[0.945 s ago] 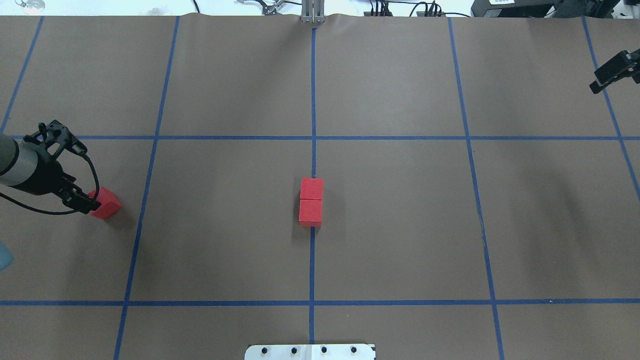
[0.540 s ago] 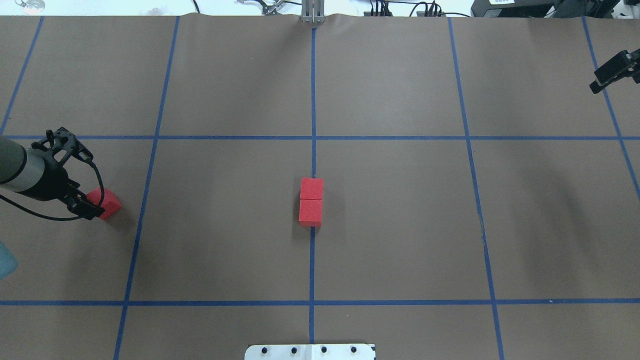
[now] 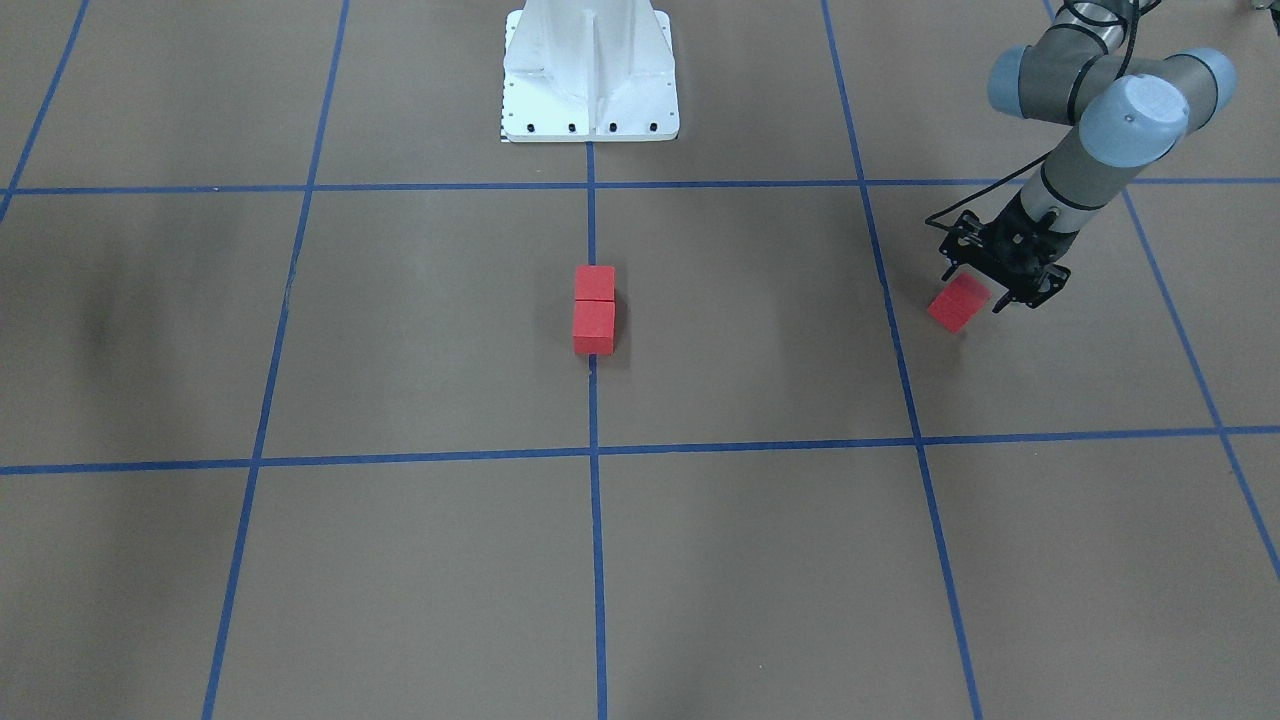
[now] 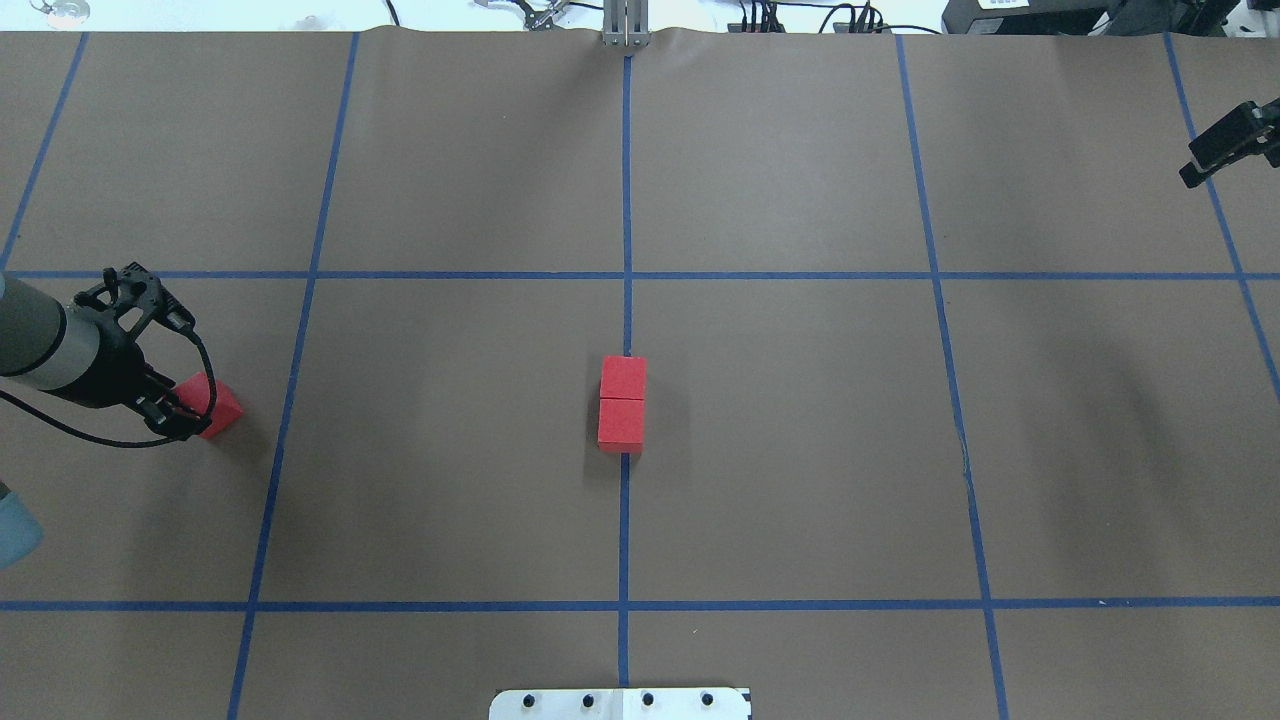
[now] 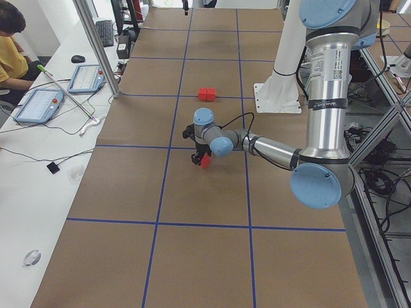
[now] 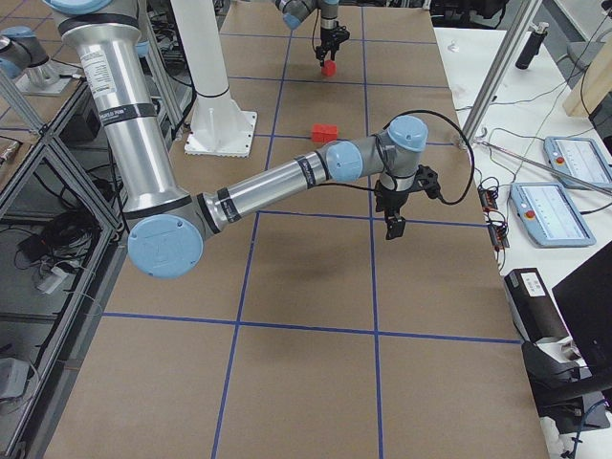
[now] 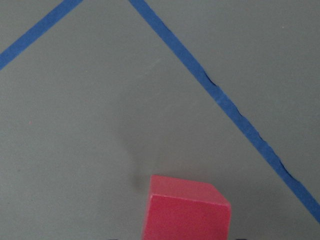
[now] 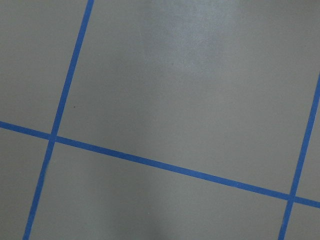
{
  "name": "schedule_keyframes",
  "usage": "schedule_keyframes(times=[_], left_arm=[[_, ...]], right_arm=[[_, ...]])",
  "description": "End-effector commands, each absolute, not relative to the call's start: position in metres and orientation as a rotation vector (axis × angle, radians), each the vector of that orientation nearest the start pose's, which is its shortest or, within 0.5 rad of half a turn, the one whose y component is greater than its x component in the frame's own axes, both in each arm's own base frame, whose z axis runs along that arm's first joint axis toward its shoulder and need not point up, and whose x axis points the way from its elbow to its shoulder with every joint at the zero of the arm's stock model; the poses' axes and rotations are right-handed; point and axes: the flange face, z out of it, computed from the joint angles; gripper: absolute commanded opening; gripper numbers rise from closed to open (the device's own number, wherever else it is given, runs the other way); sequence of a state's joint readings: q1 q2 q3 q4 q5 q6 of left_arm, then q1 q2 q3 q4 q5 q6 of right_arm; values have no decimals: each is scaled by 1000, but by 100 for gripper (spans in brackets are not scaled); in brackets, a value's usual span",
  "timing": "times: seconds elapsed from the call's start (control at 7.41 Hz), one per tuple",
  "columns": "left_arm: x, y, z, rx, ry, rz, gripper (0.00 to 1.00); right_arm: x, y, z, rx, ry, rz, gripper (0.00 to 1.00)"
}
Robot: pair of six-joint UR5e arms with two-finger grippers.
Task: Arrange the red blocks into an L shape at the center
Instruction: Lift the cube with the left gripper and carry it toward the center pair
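Lower than a moment ago, the left tool (image 3: 972,290) has come down around the lone red block (image 4: 215,408), its wrist turned a little; the block has not shifted. Of three red blocks (image 4: 622,402), two touch end to end on the blue tape line (image 4: 626,320) at the center (image 4: 560,400), and the third sits rotated near the table's (image 4: 800,500) left edge. The left arm (image 4: 50,345) reaches in low from that edge, jaws spread either side of the block. The right tool (image 4: 1192,175) hangs toward the far right corner; it is spread wide.
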State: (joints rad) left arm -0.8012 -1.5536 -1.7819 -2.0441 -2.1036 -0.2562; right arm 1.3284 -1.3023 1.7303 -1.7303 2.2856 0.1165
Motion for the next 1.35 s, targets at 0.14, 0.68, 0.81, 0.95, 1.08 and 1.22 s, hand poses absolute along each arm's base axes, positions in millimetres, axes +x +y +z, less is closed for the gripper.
schedule_keyframes(times=[0.14,0.68,0.81,0.95,1.08,1.22], left_arm=[[299,-426,496,348,810,673,0],[335,-473,379,554,883,715,0],[336,-484,360,598,866,700,0],[338,-496,336,672,820,677,0],[352,-508,316,645,806,686,0],[356,-514,290,655,789,677,0]], right_arm=[[-75,-584,451,134,-749,-218,100],[-74,-584,447,134,-751,-202,100],[-74,-584,447,134,-751,-201,100],[-74,-584,447,134,-750,-201,100],[-74,-584,447,134,-750,-201,100],[-74,-584,447,134,-750,-201,100]])
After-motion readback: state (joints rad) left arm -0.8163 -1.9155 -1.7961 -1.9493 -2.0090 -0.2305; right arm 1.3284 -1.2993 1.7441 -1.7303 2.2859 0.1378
